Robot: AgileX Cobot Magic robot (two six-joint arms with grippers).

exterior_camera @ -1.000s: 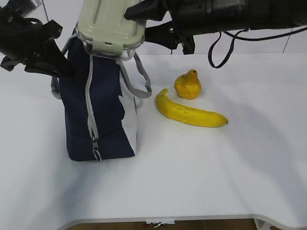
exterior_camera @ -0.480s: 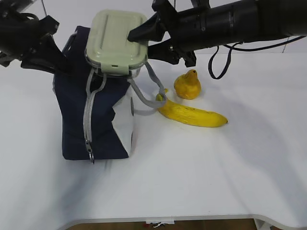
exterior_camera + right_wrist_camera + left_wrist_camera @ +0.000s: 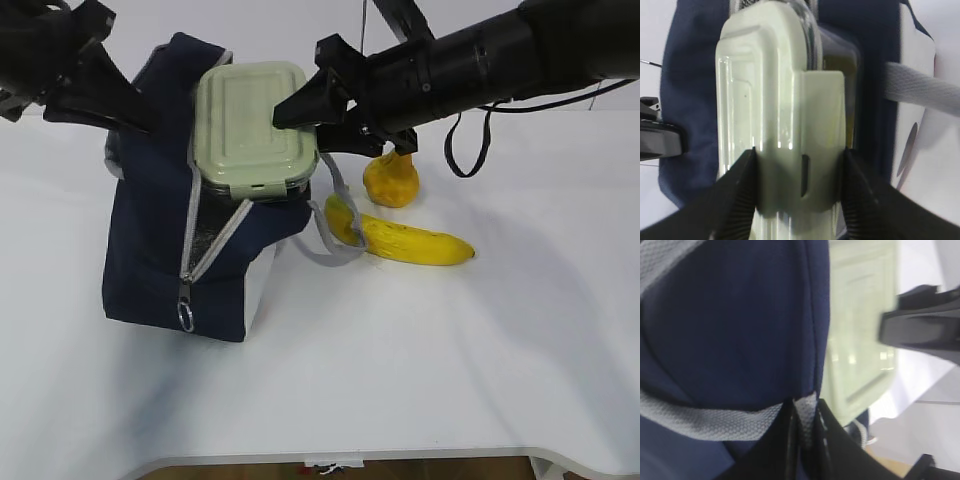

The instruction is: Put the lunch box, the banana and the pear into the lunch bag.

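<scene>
Right gripper (image 3: 799, 182) is clamping the lunch box (image 3: 254, 120) by its near end, one black finger (image 3: 735, 200) pressing each side of the sage-green lid's clip tab, so the jaws are standing about half apart around the box. Ahead of that gripper, the box is sitting tilted in the mouth of the lunch bag (image 3: 150, 240), its lid facing up and outward and its clear base partly down between the navy walls. Below the box, the bag's grey zipper (image 3: 205, 260) is hanging parted down the front, with the ring pull (image 3: 186, 318) at the bottom. Left gripper (image 3: 805, 435), across the bag from the right one, is pinching a grey webbing handle (image 3: 705, 422) at the bag's top edge, jaws closed tight on the strap with navy fabric filling the space just beyond. Beneath the right arm (image 3: 470, 60) and behind its fingertips, the pear (image 3: 391, 180) is resting on the white table (image 3: 450, 360); the banana (image 3: 405, 238) is lying just in front of the pear, its stem end lying inside the loop of the bag's other loose handle (image 3: 335, 225).
</scene>
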